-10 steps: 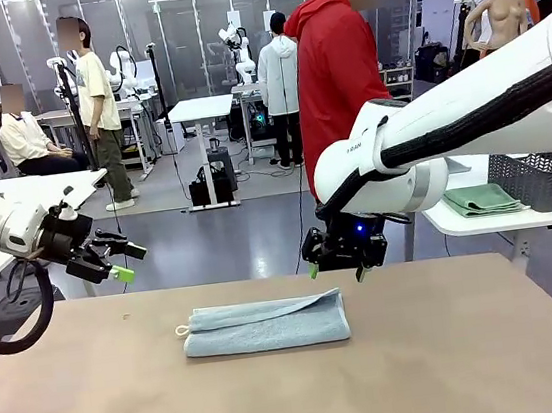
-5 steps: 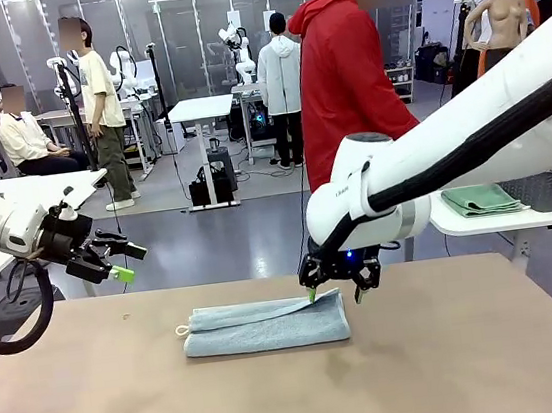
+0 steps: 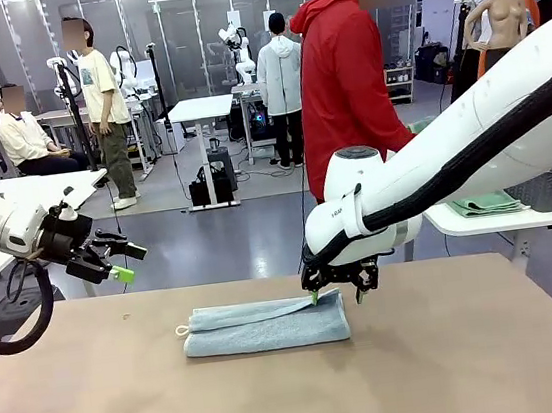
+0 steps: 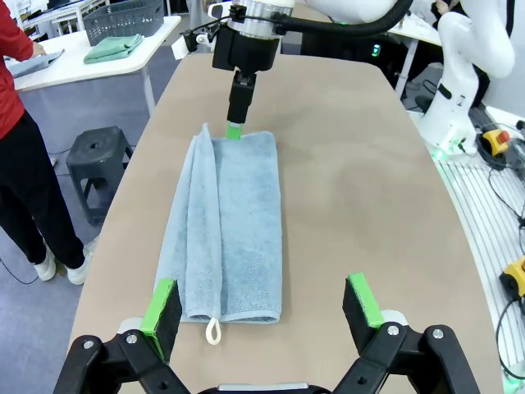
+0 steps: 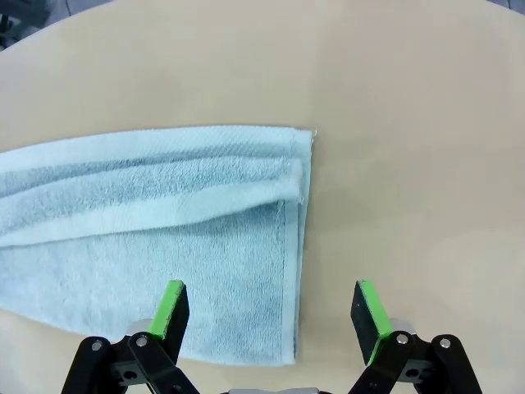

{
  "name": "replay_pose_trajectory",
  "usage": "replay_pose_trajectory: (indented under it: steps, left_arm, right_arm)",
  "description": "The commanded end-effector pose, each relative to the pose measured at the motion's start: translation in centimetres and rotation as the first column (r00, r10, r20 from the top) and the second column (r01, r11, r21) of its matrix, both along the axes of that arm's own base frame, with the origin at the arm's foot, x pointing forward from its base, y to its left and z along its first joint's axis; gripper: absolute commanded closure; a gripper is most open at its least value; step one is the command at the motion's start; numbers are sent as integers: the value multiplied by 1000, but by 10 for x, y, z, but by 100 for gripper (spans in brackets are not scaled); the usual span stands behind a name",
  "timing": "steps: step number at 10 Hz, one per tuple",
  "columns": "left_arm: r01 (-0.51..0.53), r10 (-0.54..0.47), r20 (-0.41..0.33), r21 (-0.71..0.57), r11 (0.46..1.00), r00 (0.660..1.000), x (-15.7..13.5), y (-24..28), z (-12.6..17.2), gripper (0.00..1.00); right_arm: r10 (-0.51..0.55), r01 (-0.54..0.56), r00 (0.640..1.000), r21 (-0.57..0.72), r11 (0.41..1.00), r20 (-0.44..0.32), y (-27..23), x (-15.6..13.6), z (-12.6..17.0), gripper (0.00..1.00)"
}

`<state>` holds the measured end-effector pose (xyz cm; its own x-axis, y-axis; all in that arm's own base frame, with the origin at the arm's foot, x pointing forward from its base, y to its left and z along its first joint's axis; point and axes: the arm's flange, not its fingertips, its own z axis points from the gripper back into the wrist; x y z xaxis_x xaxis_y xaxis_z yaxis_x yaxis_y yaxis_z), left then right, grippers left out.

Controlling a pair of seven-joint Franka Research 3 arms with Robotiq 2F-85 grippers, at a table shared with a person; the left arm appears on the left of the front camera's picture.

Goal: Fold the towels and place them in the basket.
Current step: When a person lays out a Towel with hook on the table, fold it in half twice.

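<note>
site: robotics lab, open hall | front view, upper centre: white worktables point(image 3: 200, 108) on grey floor, people point(image 3: 99, 97) standing around | right side: white robot arm point(image 3: 470, 142) over tan table point(image 3: 456, 356) | left wrist view, right edge: red e-stop button point(image 4: 495, 140)

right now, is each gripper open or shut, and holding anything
Left gripper: jaws open, empty, up in the air.
Right gripper: jaws open, straddling the end edge of the grey-blue towel, nothing gripped.
</note>
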<state>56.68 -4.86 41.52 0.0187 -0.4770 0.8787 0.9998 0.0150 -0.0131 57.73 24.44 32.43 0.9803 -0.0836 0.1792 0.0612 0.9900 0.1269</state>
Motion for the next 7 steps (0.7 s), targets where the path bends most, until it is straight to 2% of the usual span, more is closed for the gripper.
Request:
replay_pose_trajectory:
  steps: [1,7]
  left_arm:
    - [-7,8,-16,2,1000,1000,0,0,2,0]
    - [-7,8,-16,2,1000,1000,0,0,2,0]
  right_arm:
    - [-29,29,999,-25,999,25,6,8,-8,0]
    - [-9,8,1000,-51,999,-25,8,17,-21,0]
